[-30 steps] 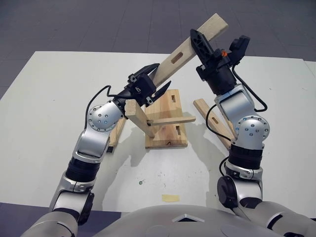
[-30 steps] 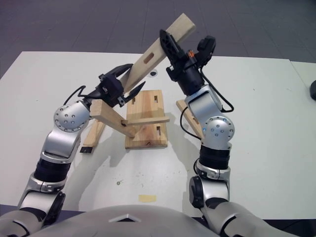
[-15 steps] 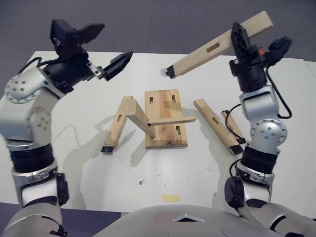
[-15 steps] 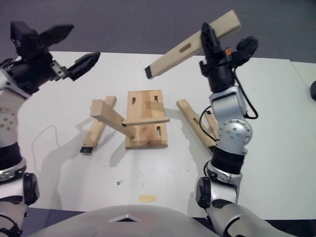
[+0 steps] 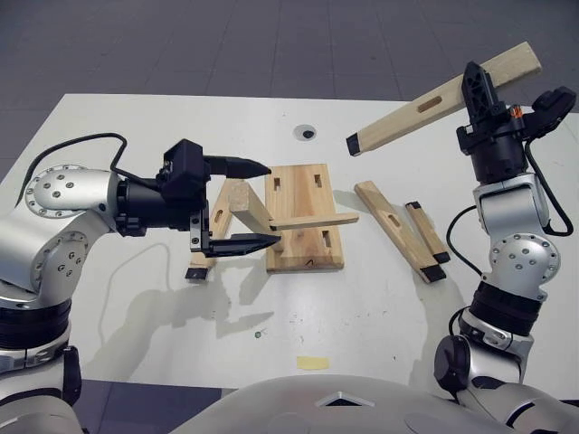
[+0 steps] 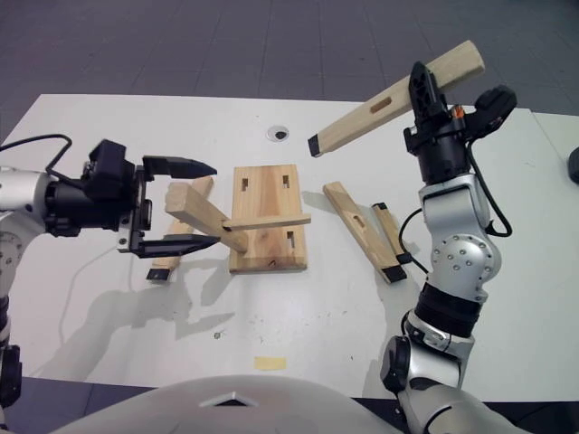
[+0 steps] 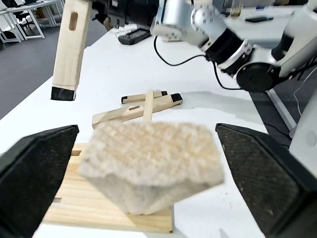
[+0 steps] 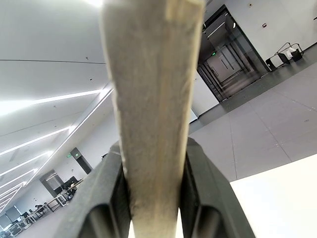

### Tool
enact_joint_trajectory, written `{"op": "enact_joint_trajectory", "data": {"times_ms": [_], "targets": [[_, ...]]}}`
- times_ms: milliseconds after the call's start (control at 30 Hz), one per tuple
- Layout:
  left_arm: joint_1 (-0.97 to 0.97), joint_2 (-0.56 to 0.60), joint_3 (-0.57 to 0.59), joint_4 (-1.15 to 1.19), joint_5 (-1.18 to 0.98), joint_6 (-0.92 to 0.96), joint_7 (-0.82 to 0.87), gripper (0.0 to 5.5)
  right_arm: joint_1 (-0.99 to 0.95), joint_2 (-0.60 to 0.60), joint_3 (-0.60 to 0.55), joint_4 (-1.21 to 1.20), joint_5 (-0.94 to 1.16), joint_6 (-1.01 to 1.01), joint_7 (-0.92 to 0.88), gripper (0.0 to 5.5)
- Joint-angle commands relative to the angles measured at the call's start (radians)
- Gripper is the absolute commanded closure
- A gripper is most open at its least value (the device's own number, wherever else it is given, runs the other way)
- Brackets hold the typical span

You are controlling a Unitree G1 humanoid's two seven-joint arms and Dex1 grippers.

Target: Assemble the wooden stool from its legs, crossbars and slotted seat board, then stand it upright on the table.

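Left gripper point(image 5: 270, 204) gapes wide, its black fingers flanking, not touching, the raised end of a tilted pale wooden leg point(image 5: 246, 201) slotted into the pale slotted wooden seat board point(image 5: 306, 244), which lies flat mid-way across the white tabletop point(image 5: 109, 127). Right gripper point(image 5: 481, 104) clamps another black-footed pale wooden leg point(image 5: 421, 105) aloft near the far right corner.

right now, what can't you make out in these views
Left wrist view: the blurred end of the tilted leg hides much of the seat board.
Head views: left gripper covers part of the flat leg beside the board.
Right wrist view: the other parts are out of frame.
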Motion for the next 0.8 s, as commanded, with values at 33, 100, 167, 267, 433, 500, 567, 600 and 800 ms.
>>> {"op": "enact_joint_trajectory", "data": {"times_ms": [33, 100, 167, 267, 433, 500, 567, 600, 800], "targets": [[0.006, 0.02, -0.009, 0.006, 0.052, -0.07, -0.017, 1.09, 0.001, -0.015, 0.008, 0.014, -0.026, 0.002, 0.012, 4.49], [0.012, 0.029, -0.01, 0.015, 0.07, -0.093, -0.03, 1.45, 0.008, -0.015, 0.012, 0.012, -0.033, 0.005, 0.016, 4.49], [0.022, 0.034, -0.006, 0.015, 0.07, -0.102, -0.043, 1.73, 0.009, -0.012, 0.013, 0.012, -0.037, 0.007, 0.016, 4.49], [0.024, 0.04, 0.0, 0.014, 0.058, -0.098, -0.052, 2.24, 0.015, -0.017, 0.018, 0.021, -0.055, 0.006, 0.022, 4.49], [0.018, 0.025, -0.032, 0.009, 0.07, -0.109, -0.044, 3.09, 0.035, -0.028, 0.047, 0.011, -0.13, -0.005, 0.036, 4.49], [0.006, -0.023, -0.057, 0.007, 0.086, -0.106, 0.019, 3.47, 0.052, -0.039, 0.082, 0.001, -0.195, -0.02, 0.055, 4.49], [0.005, -0.071, -0.104, 0.019, 0.158, -0.129, 0.1, 3.48, 0.077, -0.045, 0.118, -0.001, -0.265, -0.045, 0.077, 4.49], [0.011, -0.093, -0.131, 0.026, 0.201, -0.141, 0.143, 3.48, 0.093, -0.043, 0.132, -0.005, -0.295, -0.061, 0.088, 4.49], [0.057, -0.177, -0.2, 0.051, 0.332, -0.178, 0.328, 3.48, 0.144, -0.038, 0.176, -0.029, -0.377, -0.119, 0.157, 4.49]]}}
